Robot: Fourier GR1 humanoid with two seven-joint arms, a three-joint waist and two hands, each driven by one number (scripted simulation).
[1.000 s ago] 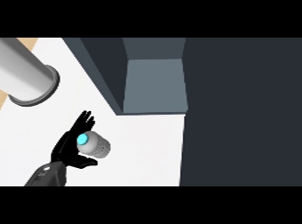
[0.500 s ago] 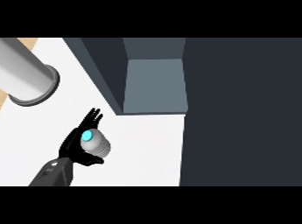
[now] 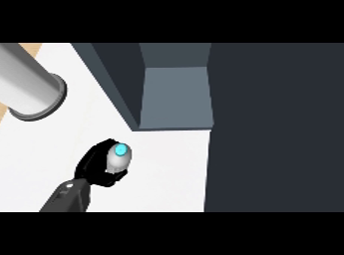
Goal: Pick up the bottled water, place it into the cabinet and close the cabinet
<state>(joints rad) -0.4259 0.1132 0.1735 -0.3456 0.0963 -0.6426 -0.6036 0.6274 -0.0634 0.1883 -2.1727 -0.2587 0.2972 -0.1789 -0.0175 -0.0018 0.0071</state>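
Note:
The bottled water, pale grey with a bright blue cap, is held over the white counter at the lower left of the head view. My left hand is shut on it, black fingers curled round its left side and base. The forearm comes in from the lower edge. The cabinet lies just above and right of the bottle, its grey inside showing between dark walls. Its door is not told apart from the dark panel on the right. My right hand does not show.
A big light-grey cylinder with a dark rim lies at the upper left, reaching in from the top edge. A large dark panel fills the right side. White counter stretches between the bottle and the cabinet's front.
The left hand's fingers were straight beside the bottle; now they are curled round it. The bottle's cap has shifted slightly up and right.

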